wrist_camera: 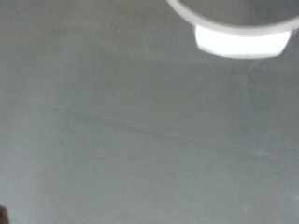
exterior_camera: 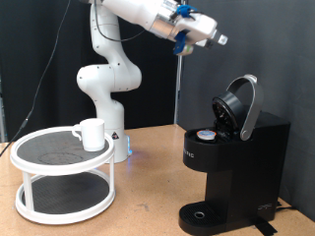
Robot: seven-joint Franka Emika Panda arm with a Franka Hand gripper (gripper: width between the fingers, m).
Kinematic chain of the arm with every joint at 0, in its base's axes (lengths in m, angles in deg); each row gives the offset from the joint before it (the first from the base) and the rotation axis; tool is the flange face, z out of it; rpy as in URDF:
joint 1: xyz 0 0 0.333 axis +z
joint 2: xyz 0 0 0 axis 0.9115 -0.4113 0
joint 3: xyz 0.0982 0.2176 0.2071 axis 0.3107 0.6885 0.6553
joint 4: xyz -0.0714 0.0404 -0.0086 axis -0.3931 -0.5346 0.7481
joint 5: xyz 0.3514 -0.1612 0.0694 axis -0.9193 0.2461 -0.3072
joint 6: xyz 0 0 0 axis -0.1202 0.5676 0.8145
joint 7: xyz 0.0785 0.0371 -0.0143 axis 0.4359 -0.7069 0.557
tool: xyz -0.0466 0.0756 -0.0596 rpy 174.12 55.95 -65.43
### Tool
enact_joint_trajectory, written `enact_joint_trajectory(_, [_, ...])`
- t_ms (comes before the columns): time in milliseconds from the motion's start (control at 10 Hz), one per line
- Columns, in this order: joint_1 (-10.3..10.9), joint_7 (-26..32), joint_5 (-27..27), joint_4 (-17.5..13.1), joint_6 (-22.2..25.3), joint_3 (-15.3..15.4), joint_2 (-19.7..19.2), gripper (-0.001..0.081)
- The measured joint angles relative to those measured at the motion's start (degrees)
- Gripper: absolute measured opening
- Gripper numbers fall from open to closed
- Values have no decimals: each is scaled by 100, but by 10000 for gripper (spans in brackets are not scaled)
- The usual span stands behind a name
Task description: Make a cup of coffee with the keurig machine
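Observation:
The keurig machine [exterior_camera: 234,167] stands at the exterior view's right, black and boxy, with its rounded lid [exterior_camera: 240,106] hinged up. A small pod [exterior_camera: 205,136] sits in the open chamber. The round drip tray [exterior_camera: 202,214] at its base holds nothing. The cup [exterior_camera: 92,134], a white mug, stands on the top tier of a white round rack [exterior_camera: 64,172] at the exterior view's left. My gripper [exterior_camera: 217,38] is high in the air, above and a little left of the machine, touching nothing. The wrist view is blurred and shows no fingers.
The arm's white base [exterior_camera: 106,88] stands behind the rack. A light grey pole [exterior_camera: 178,88] rises behind the machine. The wrist view shows a grey surface with a blurred white shape [wrist_camera: 241,42] and a curved pale rim [wrist_camera: 196,17].

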Motion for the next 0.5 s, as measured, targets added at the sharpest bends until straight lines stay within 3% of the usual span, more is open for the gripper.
enact_joint_trajectory(500, [124, -784, 385, -332, -847, 894, -108, 734])
